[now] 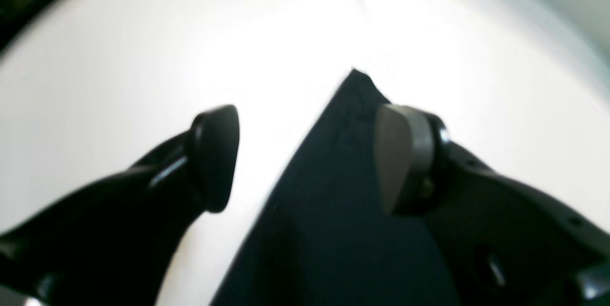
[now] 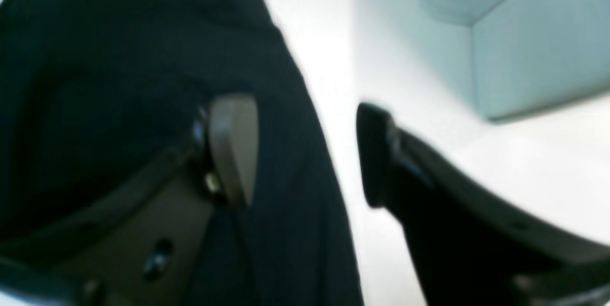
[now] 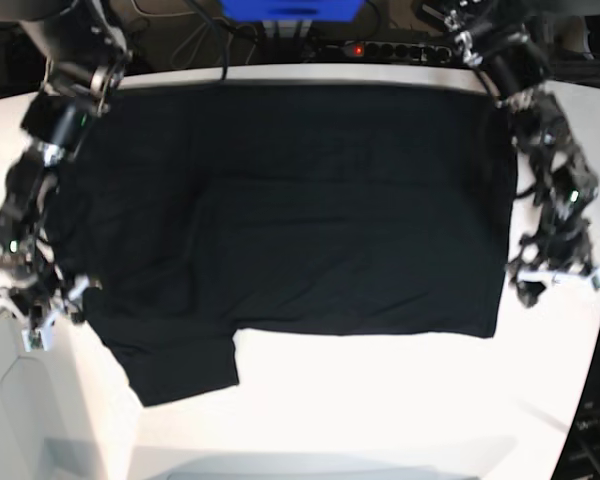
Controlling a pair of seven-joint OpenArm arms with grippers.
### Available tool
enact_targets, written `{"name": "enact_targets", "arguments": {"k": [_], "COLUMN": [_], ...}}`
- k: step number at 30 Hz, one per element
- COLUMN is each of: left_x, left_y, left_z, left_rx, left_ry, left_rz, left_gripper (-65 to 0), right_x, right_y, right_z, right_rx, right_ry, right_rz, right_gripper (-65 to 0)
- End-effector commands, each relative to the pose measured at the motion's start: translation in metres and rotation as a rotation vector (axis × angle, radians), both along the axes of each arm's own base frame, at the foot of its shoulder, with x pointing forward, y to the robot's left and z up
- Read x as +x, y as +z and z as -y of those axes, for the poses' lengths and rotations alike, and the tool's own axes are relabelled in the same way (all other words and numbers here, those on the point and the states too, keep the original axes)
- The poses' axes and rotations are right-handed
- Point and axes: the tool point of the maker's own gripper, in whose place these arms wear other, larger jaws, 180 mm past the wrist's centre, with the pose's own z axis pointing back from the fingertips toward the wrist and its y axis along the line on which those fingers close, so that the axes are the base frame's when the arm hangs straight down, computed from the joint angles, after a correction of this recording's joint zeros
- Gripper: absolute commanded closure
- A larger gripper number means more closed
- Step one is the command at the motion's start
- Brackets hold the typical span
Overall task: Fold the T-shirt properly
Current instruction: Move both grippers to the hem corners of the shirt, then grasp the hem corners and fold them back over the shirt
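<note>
The black T-shirt [image 3: 300, 210] lies spread flat on the white table [image 3: 380, 400], plain side up, with one sleeve [image 3: 180, 365] sticking out at the front left. My left gripper [image 3: 536, 286] is open just off the shirt's right edge near its front corner. In the left wrist view a pointed black cloth corner [image 1: 333, 177] lies between the open fingers of the left gripper [image 1: 310, 158]. My right gripper [image 3: 48, 312] is open at the shirt's left edge. In the right wrist view the right gripper [image 2: 305, 153] straddles the cloth edge [image 2: 295, 210], one finger [image 2: 233, 148] over the cloth.
A pale box [image 2: 524, 34] stands on the table close to the right gripper and shows at the front left of the base view [image 3: 10, 410]. A blue object [image 3: 290, 8], a power strip [image 3: 380, 48] and cables lie behind the table's back edge.
</note>
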Motion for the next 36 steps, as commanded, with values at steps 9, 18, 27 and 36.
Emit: {"name": "enact_targets", "arguments": {"k": [9,18,27,36], "left_x": [0.1,0.122,0.127,0.11], "left_y": [-0.008,-0.042,-0.053,-0.084], "left_z": [0.005,0.004,0.019,0.02], "left_rx": [0.132,0.142,0.203,0.177], "left_ry": [-0.058,-0.062,-0.125,-0.126], "left_rz": [-0.004,-0.059,-0.087,-0.163], "left_gripper": [-43.0,-43.0,-43.0,-42.6], "right_x": [0.067,0.064,0.045,0.039], "right_y": [-0.016,-0.049,-0.09,-0.099], "right_z": [0.024,0.028,-0.002,-0.01], "right_rx": [0.157,0.156,0.168,0.178], "right_ry": [-0.121,-0.181,-0.136,-0.129], "right_rz": [0.114,0.126,0.03,0.013], "right_gripper": [-34.0,-34.1,-32.5,-12.5]}}
